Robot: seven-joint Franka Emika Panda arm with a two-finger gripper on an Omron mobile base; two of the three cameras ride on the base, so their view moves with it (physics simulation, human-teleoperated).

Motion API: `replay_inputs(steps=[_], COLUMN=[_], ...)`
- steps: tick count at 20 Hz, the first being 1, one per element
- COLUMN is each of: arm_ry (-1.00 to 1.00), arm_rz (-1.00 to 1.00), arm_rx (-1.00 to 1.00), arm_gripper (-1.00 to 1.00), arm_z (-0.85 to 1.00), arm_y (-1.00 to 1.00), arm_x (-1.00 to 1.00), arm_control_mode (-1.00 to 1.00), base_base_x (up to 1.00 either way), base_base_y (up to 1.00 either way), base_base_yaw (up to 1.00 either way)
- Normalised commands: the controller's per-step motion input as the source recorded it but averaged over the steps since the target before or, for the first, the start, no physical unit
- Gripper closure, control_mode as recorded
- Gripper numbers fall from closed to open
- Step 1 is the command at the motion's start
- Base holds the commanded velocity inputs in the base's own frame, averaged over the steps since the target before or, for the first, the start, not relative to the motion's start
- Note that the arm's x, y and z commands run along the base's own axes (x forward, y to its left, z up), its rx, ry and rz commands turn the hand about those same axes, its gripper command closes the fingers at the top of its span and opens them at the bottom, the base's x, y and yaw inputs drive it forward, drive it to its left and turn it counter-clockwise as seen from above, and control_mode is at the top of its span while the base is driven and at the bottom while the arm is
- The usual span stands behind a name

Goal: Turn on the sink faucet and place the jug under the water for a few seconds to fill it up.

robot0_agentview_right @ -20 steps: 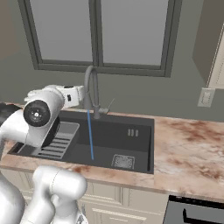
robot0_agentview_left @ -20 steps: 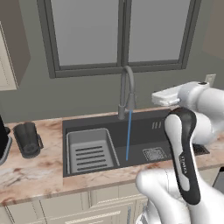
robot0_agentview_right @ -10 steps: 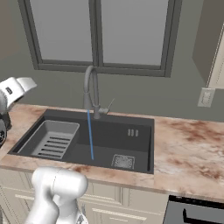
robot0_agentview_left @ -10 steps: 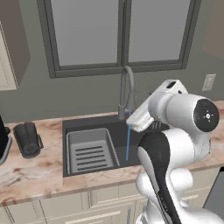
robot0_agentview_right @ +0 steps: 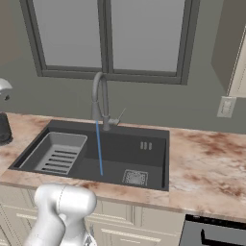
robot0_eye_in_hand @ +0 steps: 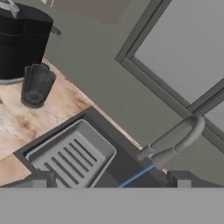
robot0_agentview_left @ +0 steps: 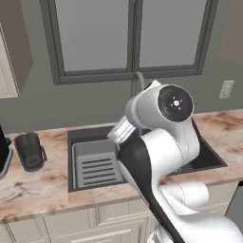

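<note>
While the thin bright blue stream of water (robot0_agentview_right: 99,149) falls straight from the spray head of the tall slim grey metal gooseneck sink faucet (robot0_agentview_right: 99,98), lands on the floor of the wide dark grey rectangular sink (robot0_agentview_right: 144,164), left of the square drain grate (robot0_agentview_right: 134,178). Lighter grey slatted rack insert (robot0_agentview_right: 58,152) sits in the left part of the basin, apart from the stream. Dark grey translucent cylindrical jug (robot0_agentview_left: 31,151) with loop side handle stands upright on the marbled pink-beige table (robot0_agentview_left: 35,188), left of the sink and well apart from the faucet; not under the water. Just left of the jug, touching or nearly so, a taller black coffee machine (robot0_eye_in_hand: 21,43); cannot tell which. Seen through the hand view: jug (robot0_eye_in_hand: 36,85) near the upper left, beside the coffee machine, rack insert (robot0_eye_in_hand: 70,159) lower centre, faucet (robot0_eye_in_hand: 177,140) to the right with the blue stream (robot0_eye_in_hand: 138,176) leaving its tip. Gripper (robot0_eye_in_hand: 109,186) low in that view, two dark finger tips (robot0_eye_in_hand: 38,182) far apart at either side, jaws wide with nothing between them, pointed toward the rack and the sink's far wall. White arm bulks across the left base view, covering much of the faucet and the sink's right half. Grey-framed window (robot0_agentview_right: 108,41) behind the faucet; white wall outlet (robot0_agentview_right: 225,106) to the right on the grey wall.
</note>
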Motion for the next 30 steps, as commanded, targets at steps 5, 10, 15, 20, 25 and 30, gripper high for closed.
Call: replay_inputs(steps=[5,10,15,20,25,30], arm_ry=[0.02,0.02,0.0,-0.01,0.0,0.02], arm_rz=[0.08,0.09,0.03,0.01,0.0,0.0], arm_rx=[0.1,0.04,0.0,0.0,0.02,0.04], arm_gripper=[-1.0,-1.0,-1.0,-1.0,-1.0,-1.0], arm_z=[-0.05,-0.33,-0.28,-0.24,-0.05,-0.02], arm_y=[0.03,0.12,0.16,0.1,0.13,0.21], arm_x=[-0.05,0.0,0.01,0.0,0.1,0.27], arm_control_mode=[-1.0,-1.0,-1.0,-1.0,-1.0,-1.0], base_base_x=[0.0,0.0,0.0,0.0,0.0,0.0], base_base_y=[0.0,0.0,0.0,0.0,0.0,0.0], base_base_yaw=[0.0,0.0,0.0,0.0,0.0,0.0])
